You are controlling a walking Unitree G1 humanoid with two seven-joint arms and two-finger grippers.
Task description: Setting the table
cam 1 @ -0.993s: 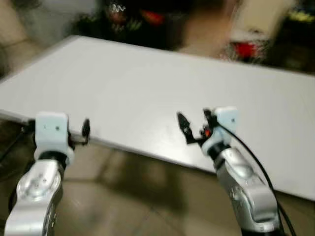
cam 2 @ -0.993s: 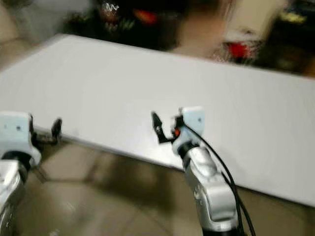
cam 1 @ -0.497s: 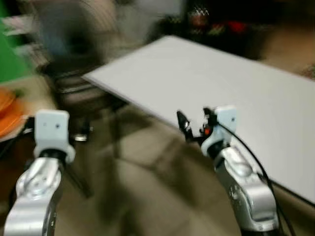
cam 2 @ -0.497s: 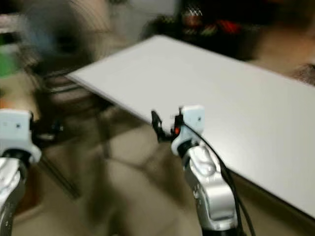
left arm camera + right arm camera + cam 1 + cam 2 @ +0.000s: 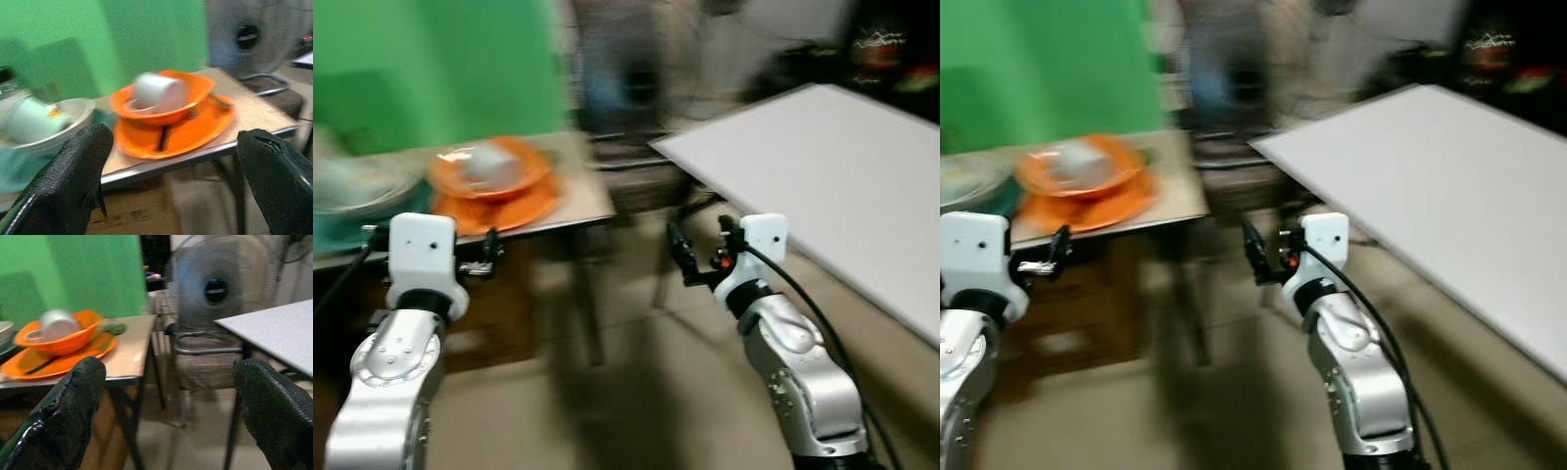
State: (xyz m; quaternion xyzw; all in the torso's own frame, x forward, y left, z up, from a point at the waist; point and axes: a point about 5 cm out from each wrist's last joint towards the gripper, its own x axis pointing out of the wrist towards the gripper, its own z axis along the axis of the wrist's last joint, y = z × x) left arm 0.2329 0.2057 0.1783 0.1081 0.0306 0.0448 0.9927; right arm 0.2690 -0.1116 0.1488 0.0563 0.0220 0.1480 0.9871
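Fetching step: both jaws apart and empty; the orange bowl [image 5: 164, 100] holding a cup [image 5: 159, 92] lies ahead between the left jaws; next, approach and grasp.

Camera swinging leftward: white table [image 5: 822, 157] sliding off toward right edge of head views. Small wooden table [image 5: 578, 201] coming into view at left, carrying orange bowl [image 5: 489, 171] on orange plate [image 5: 509, 208], green wall [image 5: 431, 59] and fan [image 5: 215, 284] behind.

Glossy orange bowl [image 5: 164, 105], matt white table [image 5: 822, 166]
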